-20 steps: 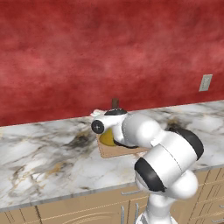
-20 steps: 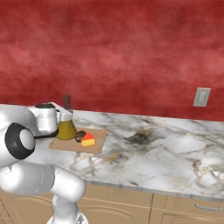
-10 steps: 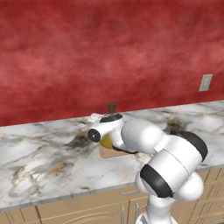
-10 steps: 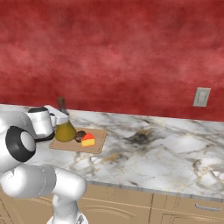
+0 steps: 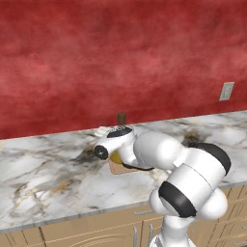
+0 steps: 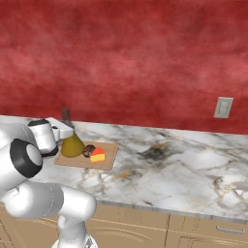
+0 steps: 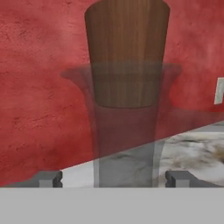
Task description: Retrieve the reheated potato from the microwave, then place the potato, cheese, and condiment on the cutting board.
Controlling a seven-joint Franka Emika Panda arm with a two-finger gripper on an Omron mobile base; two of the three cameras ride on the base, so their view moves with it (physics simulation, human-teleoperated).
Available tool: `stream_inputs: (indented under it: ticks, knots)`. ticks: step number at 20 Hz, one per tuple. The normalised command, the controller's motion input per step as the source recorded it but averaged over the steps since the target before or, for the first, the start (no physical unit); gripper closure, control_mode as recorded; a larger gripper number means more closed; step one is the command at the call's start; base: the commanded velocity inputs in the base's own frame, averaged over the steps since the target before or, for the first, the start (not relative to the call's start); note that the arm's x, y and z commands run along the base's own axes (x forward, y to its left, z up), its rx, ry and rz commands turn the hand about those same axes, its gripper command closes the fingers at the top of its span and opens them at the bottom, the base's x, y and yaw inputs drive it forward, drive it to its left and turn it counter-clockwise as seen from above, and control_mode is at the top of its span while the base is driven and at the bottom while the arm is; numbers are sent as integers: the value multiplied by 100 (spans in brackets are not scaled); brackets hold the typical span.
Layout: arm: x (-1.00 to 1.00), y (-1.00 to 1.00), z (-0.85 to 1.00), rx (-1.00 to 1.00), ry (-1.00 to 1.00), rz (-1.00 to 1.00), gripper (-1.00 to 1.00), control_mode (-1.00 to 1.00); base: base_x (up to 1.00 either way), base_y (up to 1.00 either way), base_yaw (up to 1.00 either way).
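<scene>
The condiment bottle [image 6: 72, 145] leans to the left on the left end of the cutting board [image 6: 109, 156], its cork [image 6: 66, 115] on top. Beside it on the board lie the dark potato [image 6: 88, 150] and the orange cheese wedge [image 6: 98, 155]. My gripper [image 6: 63, 130] is level with the bottle's neck. In the hand view the gripper [image 7: 113, 178] is open: the glass neck [image 7: 127, 144] and cork [image 7: 127, 52] stand between the two fingertips [image 7: 50, 178] with a gap on each side. From the left base view my arm hides most of the bottle [image 5: 116, 157] and board [image 5: 117, 168]. The microwave is out of view.
The marble counter [image 6: 184, 174] runs along a red wall, with a dark smudge [image 6: 155, 154] right of the board. A wall outlet [image 6: 223, 107] sits at the right. Wooden drawers [image 6: 213, 232] lie under the counter's front edge.
The fingers have spread apart and let go of the bottle's neck. The bottle has tipped to the left on the board. The hand has shifted slightly left.
</scene>
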Motion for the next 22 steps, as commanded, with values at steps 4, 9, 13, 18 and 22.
stream_inputs:
  ticks: [4,9,13,18,22]
  knots:
    - [-12,10,-1,0,0,0,-100,-100,0,0,0]
    - [-12,13,0,0,0,0,-100,-100,0,0,0]
    - [-2,12,0,0,0,0,-100,-100,0,0,0]
    - [5,5,-7,0,4,0,-100,-100,0,0,0]
    - [1,4,-11,0,11,0,-100,-100,0,0,0]
